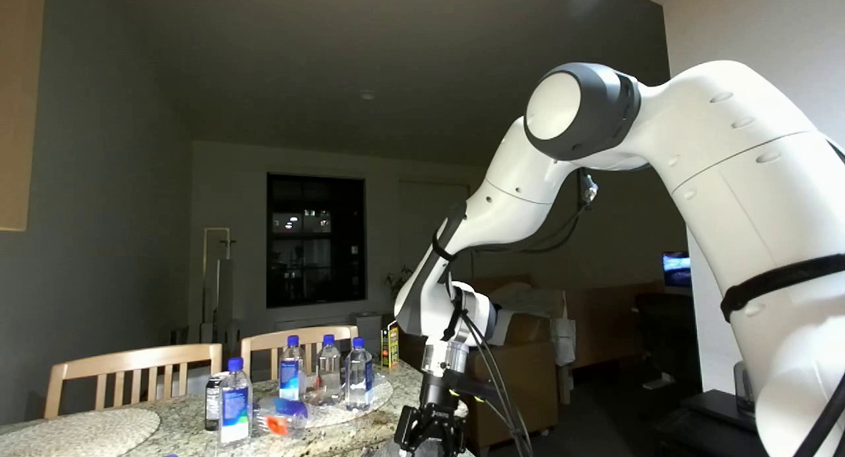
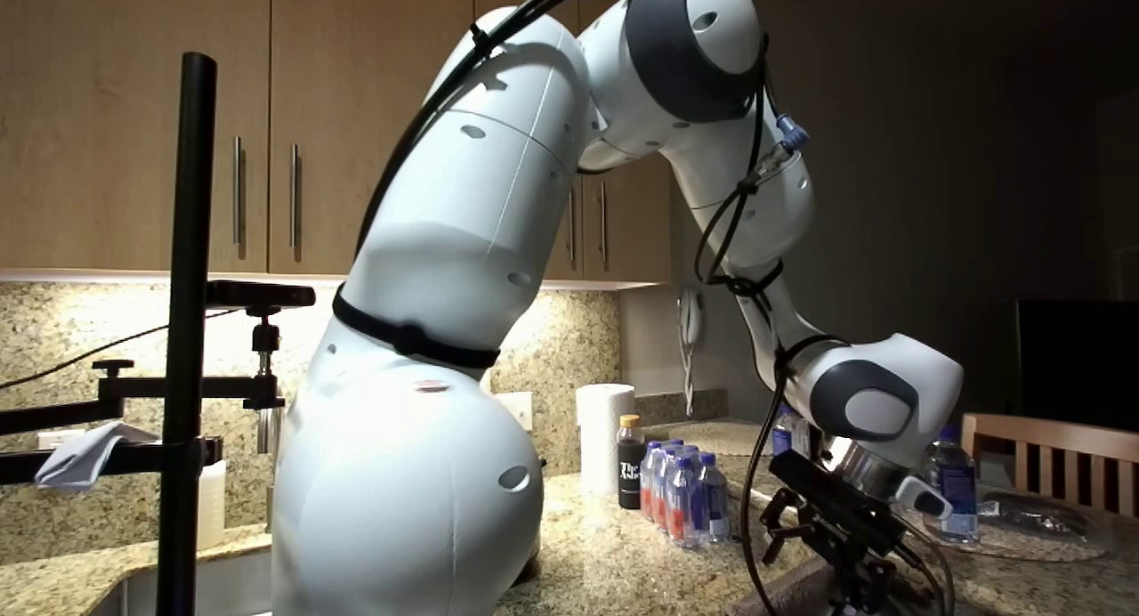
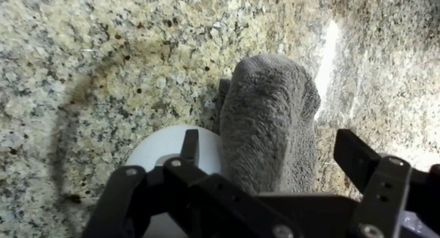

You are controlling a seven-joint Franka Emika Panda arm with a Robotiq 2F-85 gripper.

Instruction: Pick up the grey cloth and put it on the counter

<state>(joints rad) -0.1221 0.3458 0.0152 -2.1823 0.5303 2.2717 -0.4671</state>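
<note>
The grey cloth [image 3: 264, 124] is a thick, folded, fuzzy strip on the pale speckled counter [image 3: 103, 76] in the wrist view. My gripper [image 3: 270, 141] is open, with one finger on each side of the cloth and neither visibly touching it. The near end of the cloth is hidden behind the gripper body. In an exterior view the gripper [image 1: 429, 438] points down at the bottom edge, low over the counter [image 1: 178, 411]. The counter [image 2: 605, 554] also shows in an exterior view, where the gripper's lower end is cut off or dark.
A smooth white rounded object [image 3: 172, 141] stands beside the cloth, under the left finger. Several water bottles [image 1: 236, 404] and a dark can [image 1: 212, 404] stand on the counter. A bottle pack [image 2: 681, 491], a dark bottle [image 2: 629, 465] and a paper roll [image 2: 605, 438] stand farther back.
</note>
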